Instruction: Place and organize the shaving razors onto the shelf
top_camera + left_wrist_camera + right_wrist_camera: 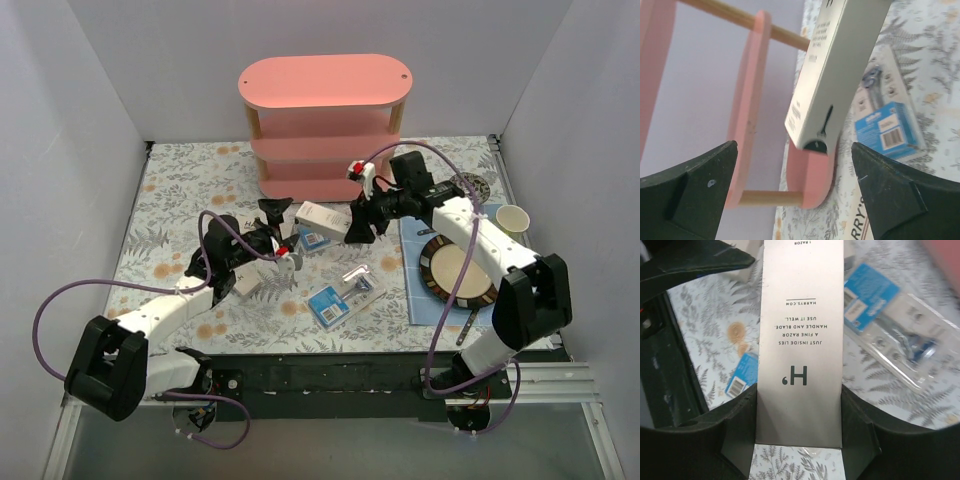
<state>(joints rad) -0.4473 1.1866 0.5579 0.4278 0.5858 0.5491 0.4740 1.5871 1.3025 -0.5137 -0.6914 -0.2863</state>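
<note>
From above, my right gripper (358, 222) clamps a long white HARRY'S razor box (320, 214) just in front of the pink three-tier oval shelf (322, 85). On the left wrist, my left gripper (794, 149) gapes wide, empty, facing that shelf. On the right wrist, both fingers pinch the box; a blue-carded clear blister pack (890, 325) lies near the shelf.

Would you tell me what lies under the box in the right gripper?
Floral cloth, with a blister pack on one side of the box and a blue card on the other; whatever lies directly beneath is covered.
</note>
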